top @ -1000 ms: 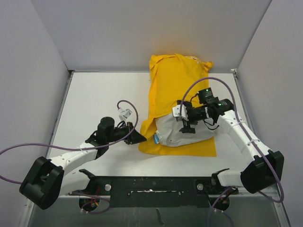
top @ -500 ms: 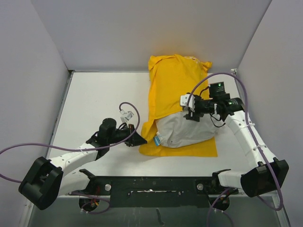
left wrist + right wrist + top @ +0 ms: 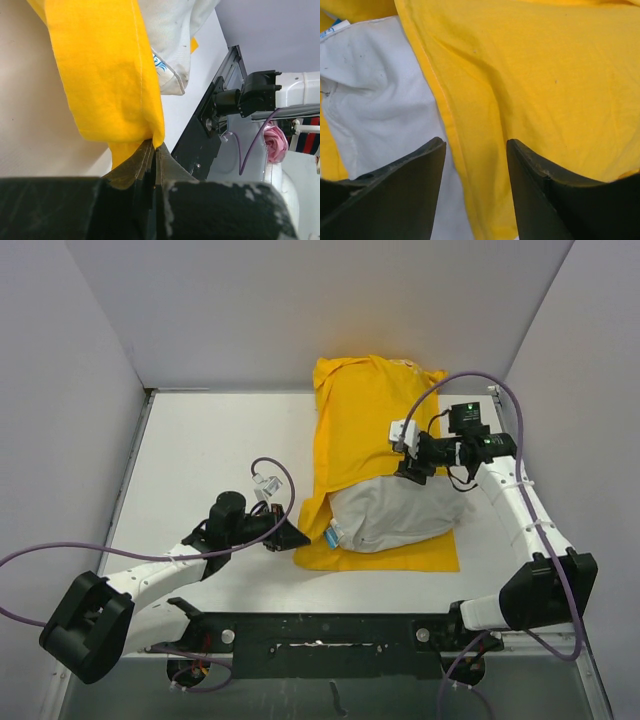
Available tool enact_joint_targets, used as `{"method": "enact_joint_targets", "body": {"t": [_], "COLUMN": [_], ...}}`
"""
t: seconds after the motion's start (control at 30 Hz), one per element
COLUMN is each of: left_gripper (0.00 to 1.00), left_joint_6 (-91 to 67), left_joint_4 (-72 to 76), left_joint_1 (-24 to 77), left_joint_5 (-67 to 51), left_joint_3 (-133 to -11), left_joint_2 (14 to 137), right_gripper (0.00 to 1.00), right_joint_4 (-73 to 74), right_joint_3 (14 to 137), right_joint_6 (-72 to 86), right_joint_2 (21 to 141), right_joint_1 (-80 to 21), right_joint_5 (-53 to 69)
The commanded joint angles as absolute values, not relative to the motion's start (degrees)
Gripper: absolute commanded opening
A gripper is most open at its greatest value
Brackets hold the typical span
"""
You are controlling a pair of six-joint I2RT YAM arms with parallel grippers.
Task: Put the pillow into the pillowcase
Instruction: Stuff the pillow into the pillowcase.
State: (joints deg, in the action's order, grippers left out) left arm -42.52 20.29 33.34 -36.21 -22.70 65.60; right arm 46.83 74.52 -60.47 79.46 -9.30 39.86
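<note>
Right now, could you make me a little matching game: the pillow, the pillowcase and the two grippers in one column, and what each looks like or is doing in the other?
1 pillow
2 pillowcase
3 left gripper
4 right gripper

A shut, pinching a yellow corner
B white, partly tucked in, near end sticking out
C jaws apart over the yellow hem
D yellow, lying on the table

Pairs: 1-B, 2-D, 3-A, 4-C

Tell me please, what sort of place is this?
Probably a robot test cell in a lab: plain grey walls close in a white table, and a left arm and right arm are bolted to a black rail at its near edge.
</note>
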Motion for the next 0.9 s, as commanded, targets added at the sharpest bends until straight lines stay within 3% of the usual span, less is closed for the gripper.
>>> {"method": "enact_joint_targets", "body": {"t": [0.0, 0.07, 0.2, 0.33, 0.4, 0.47, 0.6, 0.73, 0.87], "left_gripper": [0.0, 0.01, 0.31, 0.63, 0.79, 0.92, 0.96, 0.85, 0.8], "left_joint_6": [-42.63, -43.02, -43.58, -42.03, -41.91, -40.73, -36.87, -33.24, -27.64], "left_joint_4": [23.46, 24.17, 22.6, 16.04, 13.45, 11.39, 8.91, 7.52, 4.56], "left_joint_1": [33.99, 33.98, 34.19, 34.11, 33.95, 33.85, 33.83, 34.73, 38.37], "left_joint_5": [-34.98, -32.48, -26.88, -19.67, -16.15, -13.89, -12.41, -12.01, -8.51], "left_joint_3": [-22.1, -21.37, -20.66, -20.36, -20.33, -21.35, -27.36, -35.03, -41.81], "left_joint_2": [64.33, 64.17, 61.06, 53.29, 50.04, 48.51, 52.58, 62.62, 71.75], "right_gripper": [0.59, 0.67, 0.81, 0.84, 0.97, 0.98, 0.98, 0.98, 0.99], "right_joint_4": [49.26, 50.73, 49.67, 44.22, 42.12, 40.02, 37.95, 57.61, 68.14], "right_joint_3": [75.67, 73.2, 65.86, 60.68, 58.47, 56.76, 54.63, 55.34, 55.45], "right_joint_6": [-54.18, -52.4, -53.39, -51.1, -50.51, -47.98, -43.19, -71.93, -93.97], "right_joint_2": [75.74, 74.49, 71.4, 67.38, 66.3, 66.31, 67.7, 69.75, 71.94], "right_joint_1": [-2.79, -1.09, -0.97, -0.53, 0.16, 0.9, 1.32, 0.91, 0.35], "right_joint_5": [53.16, 64.59, 81.6, 80.16, 79.49, 79.62, 84.1, 87.79, 82.95]}}
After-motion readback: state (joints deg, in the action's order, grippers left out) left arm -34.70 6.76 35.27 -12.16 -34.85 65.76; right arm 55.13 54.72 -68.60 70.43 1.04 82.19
